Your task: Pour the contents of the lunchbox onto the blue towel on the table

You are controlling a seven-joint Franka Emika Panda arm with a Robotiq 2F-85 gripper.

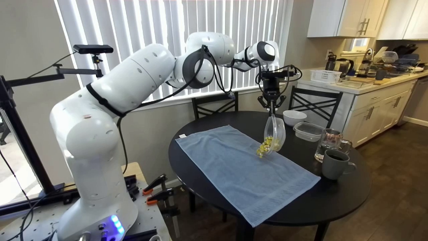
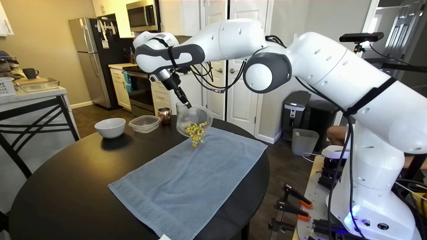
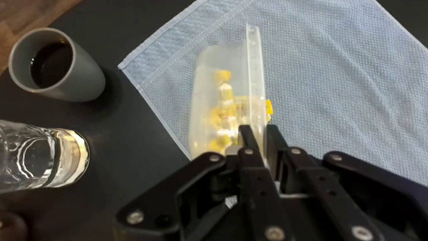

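My gripper (image 1: pixel 272 112) is shut on the rim of the see-through lunchbox (image 1: pixel 280 129), and it also shows in the wrist view (image 3: pixel 257 126). The lunchbox (image 2: pixel 196 114) is tipped onto its side above the edge of the blue towel (image 1: pixel 230 167), its opening facing the towel. The pale yellow contents (image 1: pixel 265 146) lie heaped at its lower side and stick out past the rim in both exterior views. In the wrist view the contents (image 3: pixel 222 113) show through the lunchbox wall. Whether the lowest bits touch the towel I cannot tell. The towel lies on the dark round table (image 1: pixel 347 197).
A white bowl (image 1: pixel 294 117) and another clear container (image 1: pixel 308 132) stand on the table beyond the lunchbox. A glass of clear liquid (image 3: pixel 36 157), a grey mug of dark liquid (image 3: pixel 85 78) and a copper mug (image 2: pixel 164 115) stand near the towel's end. Chairs stand behind the table.
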